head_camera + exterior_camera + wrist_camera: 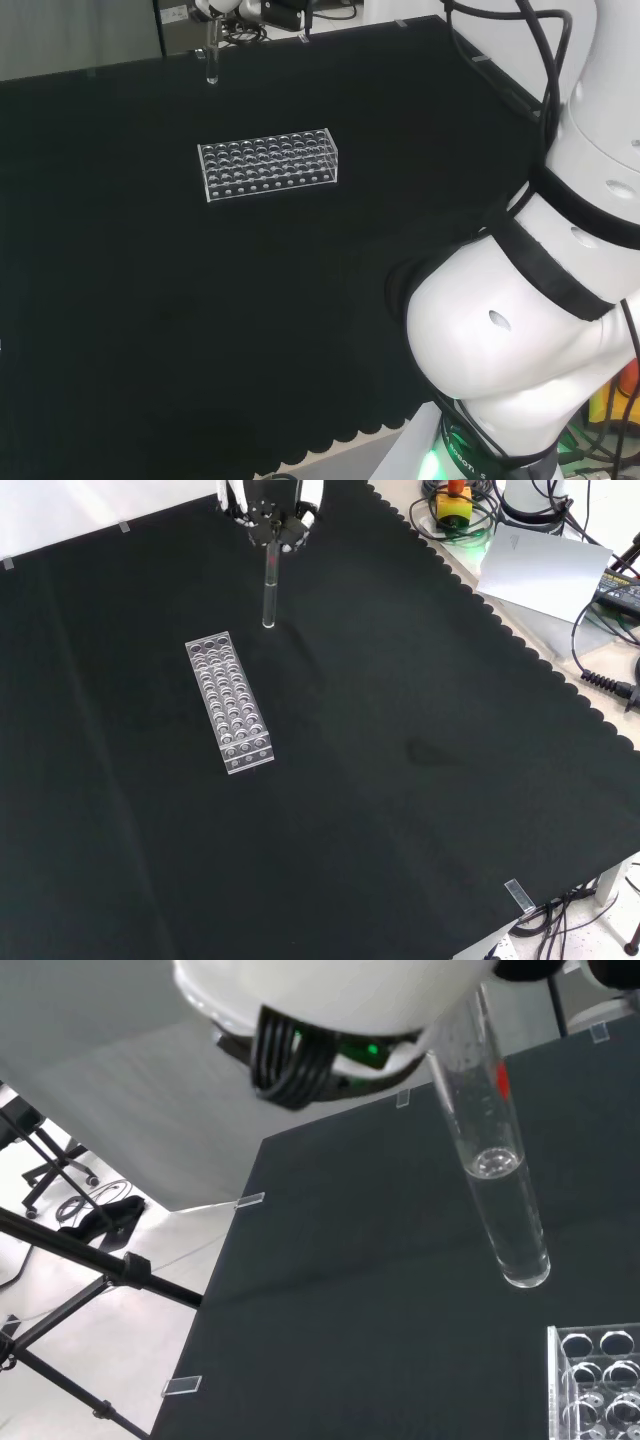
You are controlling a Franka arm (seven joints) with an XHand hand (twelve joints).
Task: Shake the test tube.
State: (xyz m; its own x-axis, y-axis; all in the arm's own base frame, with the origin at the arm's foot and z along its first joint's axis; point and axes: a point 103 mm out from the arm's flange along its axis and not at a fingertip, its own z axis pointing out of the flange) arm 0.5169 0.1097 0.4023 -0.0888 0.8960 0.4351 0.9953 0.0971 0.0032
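A clear glass test tube (269, 590) hangs upright above the cloth, held at its top end by the hand (271, 518) at the top of the front view. In the head view the test tube (212, 62) hangs from the hand (222, 8) at the far edge of the bench. The wrist view shows the test tube (495, 1175) close, with clear liquid in its lower part and droplets on the wall above. The fingers are curled round the tube's top. A clear rack (229, 701) with many holes lies on the cloth just below the tube's tip.
The rack (269, 164) is the one piece standing on the black cloth (250, 320). The arm's white links (540, 300) stand at the right of the head view. Cables, a grey sheet (540, 570) and gear lie beyond the cloth's scalloped edge in the front view.
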